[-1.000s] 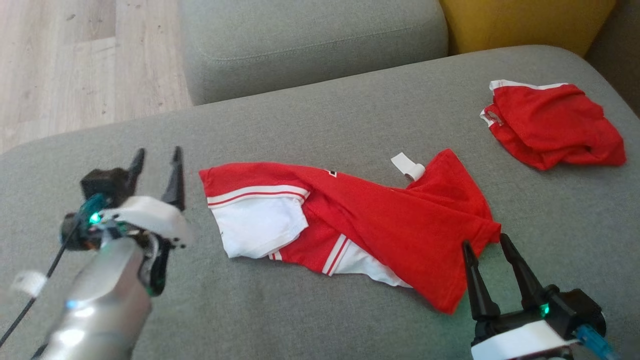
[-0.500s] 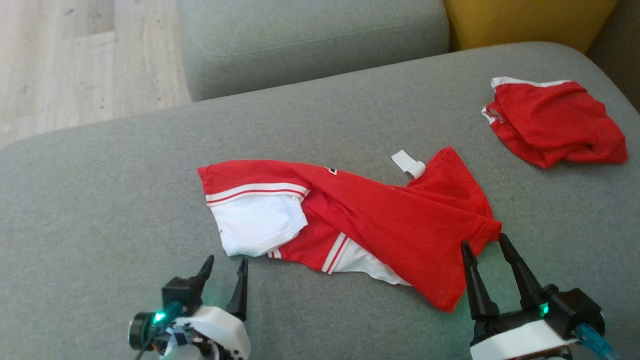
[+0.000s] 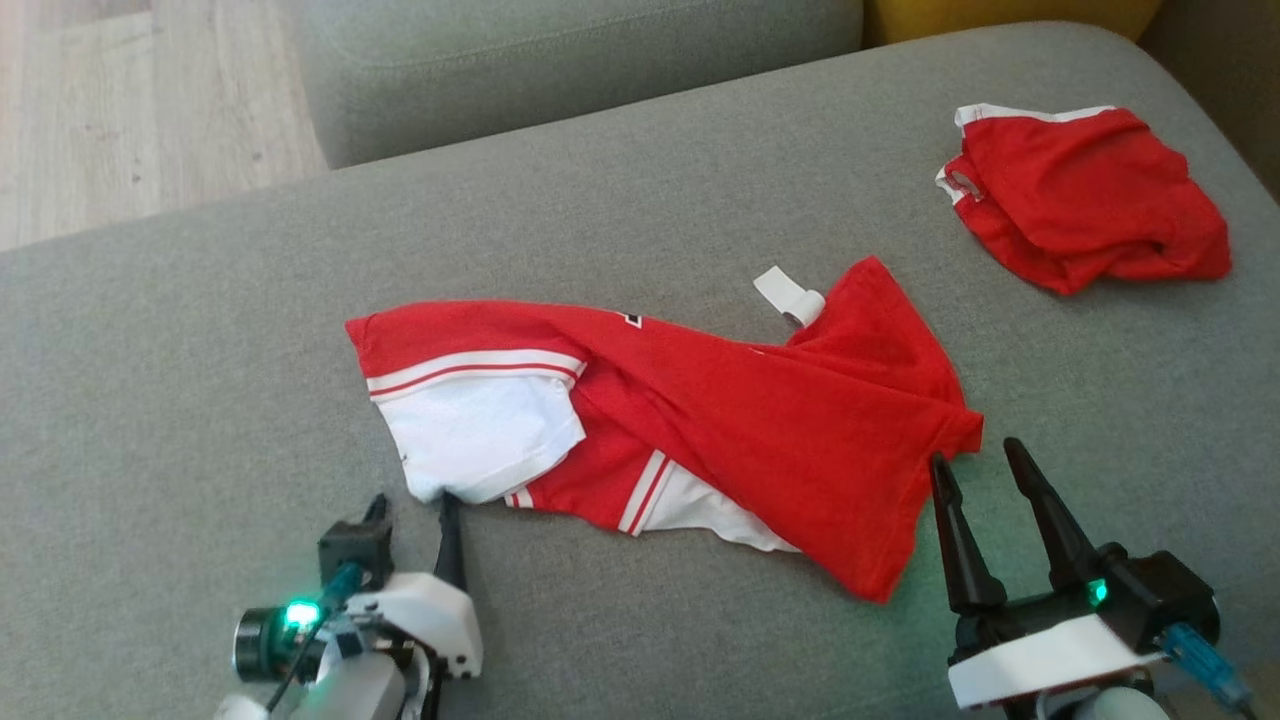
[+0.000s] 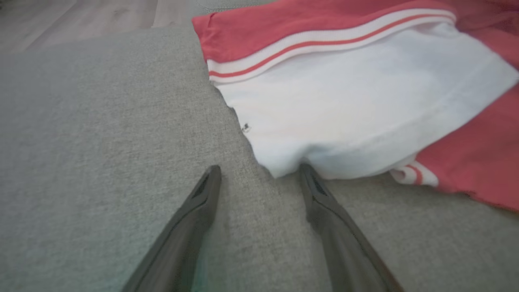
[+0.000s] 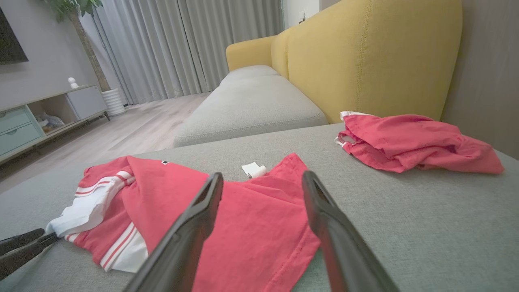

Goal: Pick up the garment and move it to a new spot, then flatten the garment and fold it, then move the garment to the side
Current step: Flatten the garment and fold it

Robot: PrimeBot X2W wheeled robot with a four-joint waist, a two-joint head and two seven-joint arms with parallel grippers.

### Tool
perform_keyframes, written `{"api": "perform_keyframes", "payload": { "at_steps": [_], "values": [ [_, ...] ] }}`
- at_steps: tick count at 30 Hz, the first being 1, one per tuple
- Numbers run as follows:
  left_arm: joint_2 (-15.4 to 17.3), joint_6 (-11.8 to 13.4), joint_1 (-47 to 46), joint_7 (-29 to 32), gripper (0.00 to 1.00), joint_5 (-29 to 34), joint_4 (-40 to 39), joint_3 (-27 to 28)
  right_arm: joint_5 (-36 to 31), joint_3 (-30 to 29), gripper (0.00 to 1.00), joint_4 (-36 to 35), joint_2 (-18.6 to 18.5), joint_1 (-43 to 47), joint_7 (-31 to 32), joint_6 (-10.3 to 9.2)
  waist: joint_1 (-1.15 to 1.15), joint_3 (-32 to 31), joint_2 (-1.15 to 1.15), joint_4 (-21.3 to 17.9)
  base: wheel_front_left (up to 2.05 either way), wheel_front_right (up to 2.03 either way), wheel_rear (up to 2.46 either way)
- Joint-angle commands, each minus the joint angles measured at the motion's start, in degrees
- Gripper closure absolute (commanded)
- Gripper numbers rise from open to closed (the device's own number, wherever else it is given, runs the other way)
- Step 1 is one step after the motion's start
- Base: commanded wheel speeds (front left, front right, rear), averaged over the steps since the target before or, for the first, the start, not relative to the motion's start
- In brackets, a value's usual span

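My left claw (image 3: 412, 500) stands spread wide and empty over the grey sofa cushion (image 3: 200, 330). The white sleeve of the red-and-white garment (image 3: 760, 420) lies just ahead of it, its hem meeting one fingertip. My right claw (image 3: 975, 452) is also wide open and holds nothing, with the garment's red corner just beyond its tips. A second red garment (image 3: 1085, 205) lies crumpled well ahead of that claw.
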Motion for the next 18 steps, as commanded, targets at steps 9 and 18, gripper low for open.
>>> {"api": "perform_keyframes", "payload": {
  "at_steps": [9, 18],
  "values": [
    [-0.8, -3.4, -3.4, -0.4, 0.04, 5.3, -1.6, 1.1, 0.2, 0.9, 0.00, -1.9, -1.5, -2.6, -0.6, 0.39, 0.00, 0.8, 0.00, -0.1, 0.00, 0.00, 0.00],
    [0.0, -3.9, -1.1, -0.4, 1.00, 10.7, -6.0, 2.9, 0.1, 0.9, 0.00, -1.2, -1.4, -1.4, -0.6, 0.39, 0.00, -1.5, 0.00, 0.3, 0.00, 0.00, 0.00]
  ]
}}
